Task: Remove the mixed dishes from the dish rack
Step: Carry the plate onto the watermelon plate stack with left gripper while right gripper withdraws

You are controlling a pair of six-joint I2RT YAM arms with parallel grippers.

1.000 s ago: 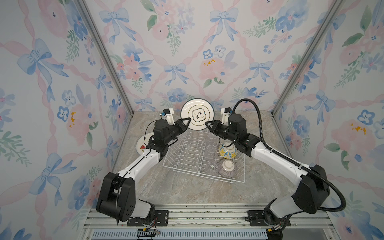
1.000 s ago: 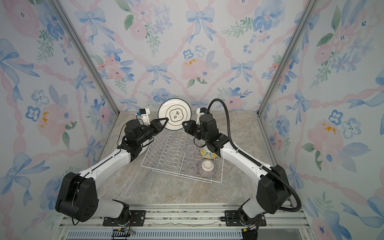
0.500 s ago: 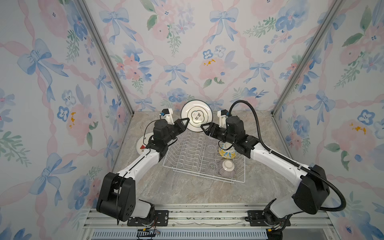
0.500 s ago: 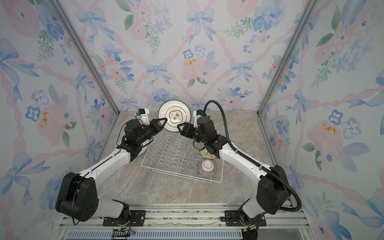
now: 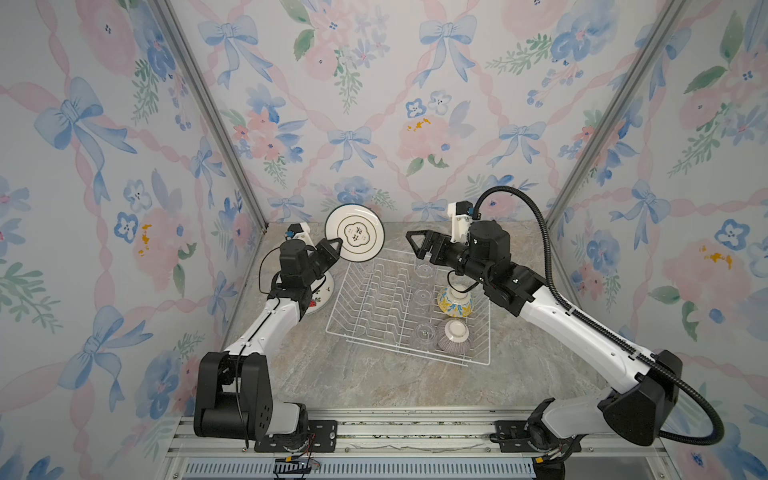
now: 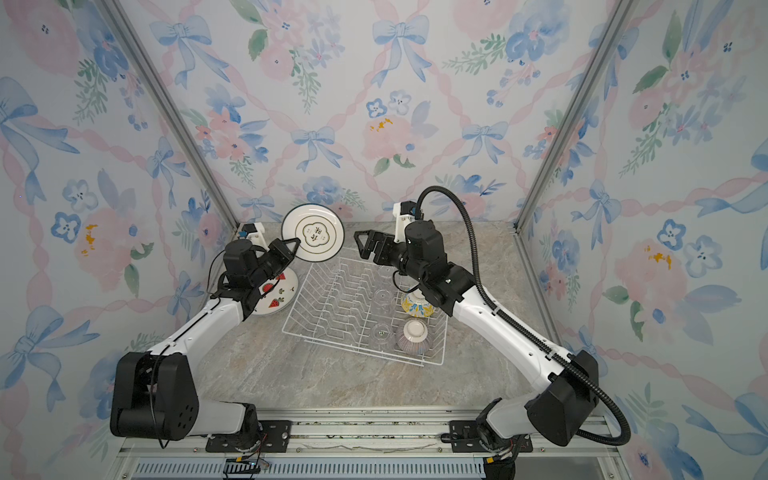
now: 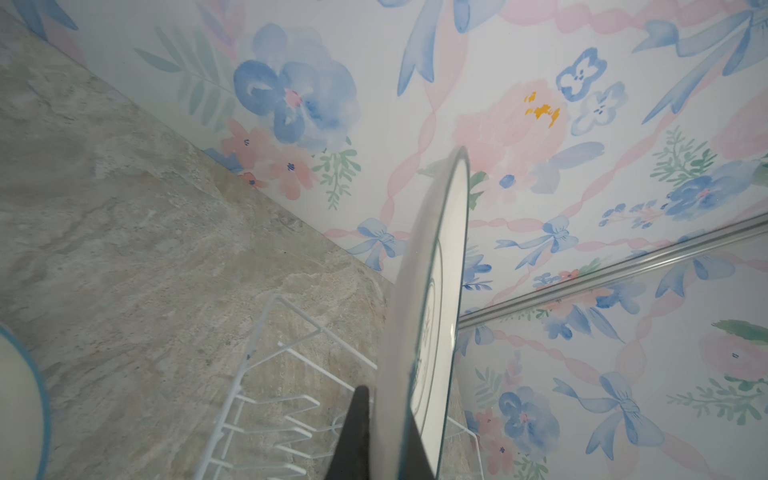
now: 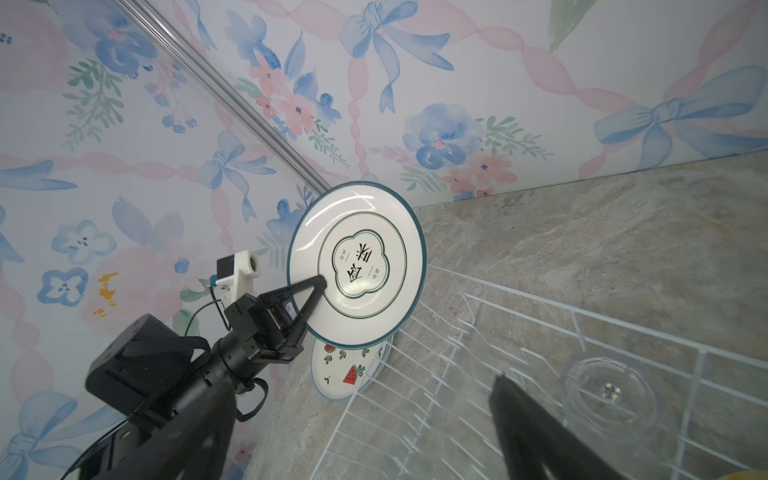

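Note:
My left gripper (image 5: 335, 248) is shut on the edge of a white plate (image 5: 354, 233) with a dark rim. The plate stands upright in the air over the far left corner of the dish rack (image 5: 345, 328). The left wrist view shows it edge-on (image 7: 432, 311) between my black fingers (image 7: 359, 419). My right gripper (image 5: 415, 246) hangs open and empty over the rack's far side, well apart from the plate. Three clear glasses (image 5: 424, 296) stand in a row in the rack. Beside them sit a yellow-blue floral bowl (image 5: 455, 300) and a grey-striped bowl (image 5: 454, 336).
A plate with a watermelon pattern (image 6: 274, 297) lies on the marble table just left of the rack, under my left wrist. Flowered walls close in the back and both sides. The rack's left half holds only upright prongs (image 6: 332, 291).
My right gripper has opened, let go of the plate and risen a little. The left gripper has kept its hold, and the plate has shifted slightly left.

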